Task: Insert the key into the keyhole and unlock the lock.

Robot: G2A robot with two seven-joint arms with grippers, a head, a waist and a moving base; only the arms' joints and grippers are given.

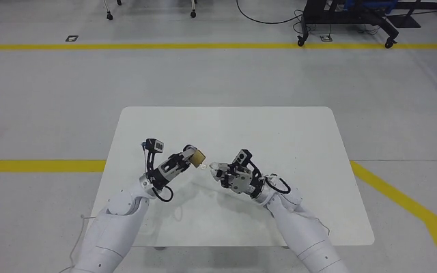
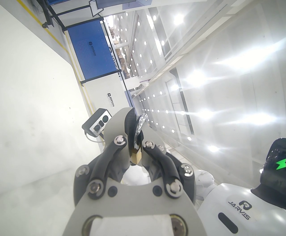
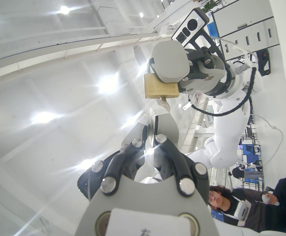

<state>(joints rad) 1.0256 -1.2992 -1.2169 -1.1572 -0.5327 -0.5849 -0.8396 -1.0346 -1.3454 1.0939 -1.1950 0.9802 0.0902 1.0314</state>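
In the top view the left gripper [image 1: 193, 156] is clamped on a small brass padlock [image 1: 199, 158], held up over the middle of the white table [image 1: 287, 130]. Just to the right, the right gripper [image 1: 220, 169] points at the padlock with its fingers shut just short of a pale key [image 1: 214, 166]. The table has rounded corners and stands on a grey floor [image 1: 68, 89] crossed by yellow lines [image 1: 205, 46].

In the left wrist view the fingers are closed tight on the padlock. Its silver shackle [image 2: 141, 121] curves out between the fingertips, and a strip of the brass body shows lower down between the fingers. A blue panel [image 2: 89, 53] stands beyond the table's edge, and rows of ceiling lights [image 2: 178, 20] shine above.

In the right wrist view the padlock is a flat, rectangular, dull gold block with its top half covered by the left gripper's grey pad. The right fingers are closed just short of the key's pale head. The short brass blade meets the padlock's bottom face at the keyhole, but how deep it sits cannot be told. A grey cabinet [image 3: 245, 29] stands behind.
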